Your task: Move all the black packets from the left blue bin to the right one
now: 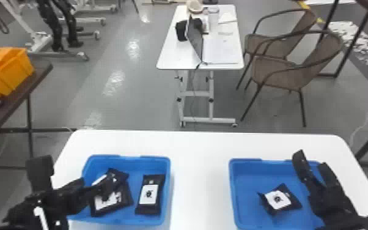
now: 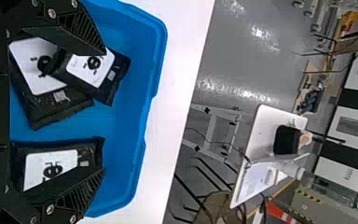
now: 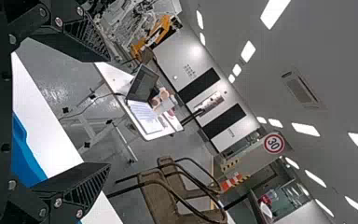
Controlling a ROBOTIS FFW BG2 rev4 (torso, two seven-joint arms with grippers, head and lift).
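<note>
My left gripper [image 1: 77, 172] is at the left blue bin [image 1: 167, 195] in the head view, one finger over two overlapping black packets [image 1: 126, 194]. A third black packet [image 1: 149, 194] lies apart on that bin's right side. In the left wrist view the gripper [image 2: 104, 112] stands open and empty, with the overlapping packets [image 2: 88, 70] near one finger and the single packet [image 2: 51, 170] partly behind the other. A black packet [image 1: 277, 199] lies in the right blue bin [image 1: 233, 195]. Above that bin's right side is my right gripper [image 1: 311, 158]; in the right wrist view this gripper [image 3: 109, 113] is open, holding nothing.
Both bins stand on a white table [image 1: 200, 159] with bare tabletop between them. Beyond it are a smaller white table [image 1: 223, 55] with a laptop and brown chairs [image 1: 284, 73]. An orange crate [image 1: 12, 72] sits on a dark table at the left.
</note>
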